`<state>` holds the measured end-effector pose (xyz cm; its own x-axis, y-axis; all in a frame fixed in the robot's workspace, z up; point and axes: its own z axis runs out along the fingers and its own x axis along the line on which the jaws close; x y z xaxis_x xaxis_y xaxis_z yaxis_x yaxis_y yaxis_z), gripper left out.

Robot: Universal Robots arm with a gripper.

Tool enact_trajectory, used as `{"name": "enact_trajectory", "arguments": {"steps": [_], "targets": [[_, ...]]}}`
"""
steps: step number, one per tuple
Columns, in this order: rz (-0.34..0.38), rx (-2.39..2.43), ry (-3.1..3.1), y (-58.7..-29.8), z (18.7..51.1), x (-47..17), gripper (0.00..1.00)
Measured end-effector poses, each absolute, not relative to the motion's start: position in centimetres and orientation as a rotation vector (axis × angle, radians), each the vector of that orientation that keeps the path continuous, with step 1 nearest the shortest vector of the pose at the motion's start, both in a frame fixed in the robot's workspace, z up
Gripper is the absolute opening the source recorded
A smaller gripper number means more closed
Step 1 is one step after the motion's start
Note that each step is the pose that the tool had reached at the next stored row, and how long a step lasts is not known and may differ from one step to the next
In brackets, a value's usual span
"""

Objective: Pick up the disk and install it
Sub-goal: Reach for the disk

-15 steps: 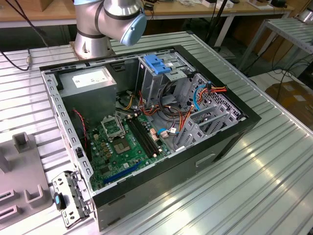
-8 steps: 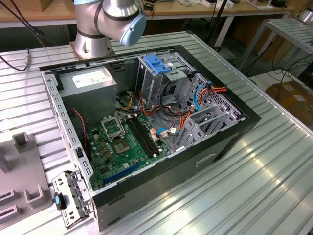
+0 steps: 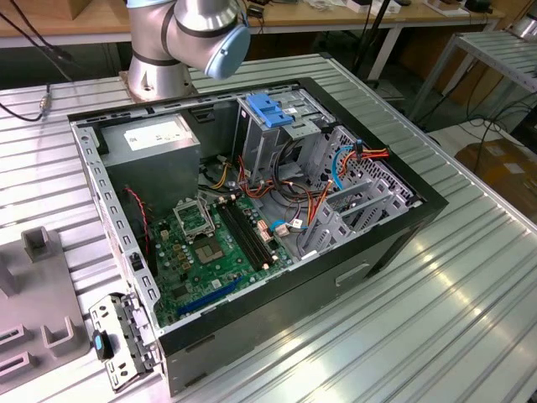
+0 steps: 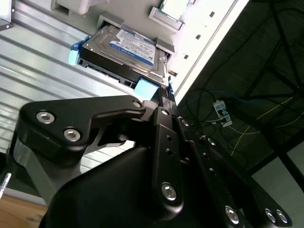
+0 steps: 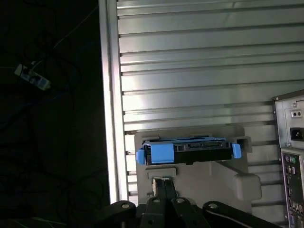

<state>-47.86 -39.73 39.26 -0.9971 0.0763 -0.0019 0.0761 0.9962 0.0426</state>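
Black gripper point(image 5: 164, 184), linkages and screw heads large in both wrist views, aimed down toward the ribbed metal table point(image 5: 190, 61). Fingers together.

Just ahead of its tip, the disk point(image 5: 190, 153), nearest at a broad blue end tab point(image 5: 161, 153); touching or apart, cannot tell. Seated in a pale holder point(image 5: 213, 183), blue carrier rails around it. White-and-blue label face shown in the second wrist view, thin side shown in the first wrist view. Holder close by one long edge of the table, with dark floor, loose cables and a power strip point(image 5: 32, 77) beyond that edge. Near the holder's other side, the rear panel of the computer case point(image 5: 290, 156).

In the exterior view, arm base point(image 3: 159, 75) standing by the table's edge behind the case, shoulder joint with pale blue cap point(image 3: 228, 46) above it. Case on its side, lid off: green motherboard point(image 3: 210, 239), grey power-supply box point(image 3: 151, 138), metal cage topped by a blue latch point(image 3: 270, 109).

Counted: one gripper, one disk, one holder, one case, one latch.
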Motion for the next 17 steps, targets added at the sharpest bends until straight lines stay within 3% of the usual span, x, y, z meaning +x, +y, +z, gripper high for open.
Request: {"name": "enact_trajectory", "arguments": {"steps": [17], "targets": [[0.067, 0.120, 3.141, -39.7, 39.2, -52.1, 0.11]]}}
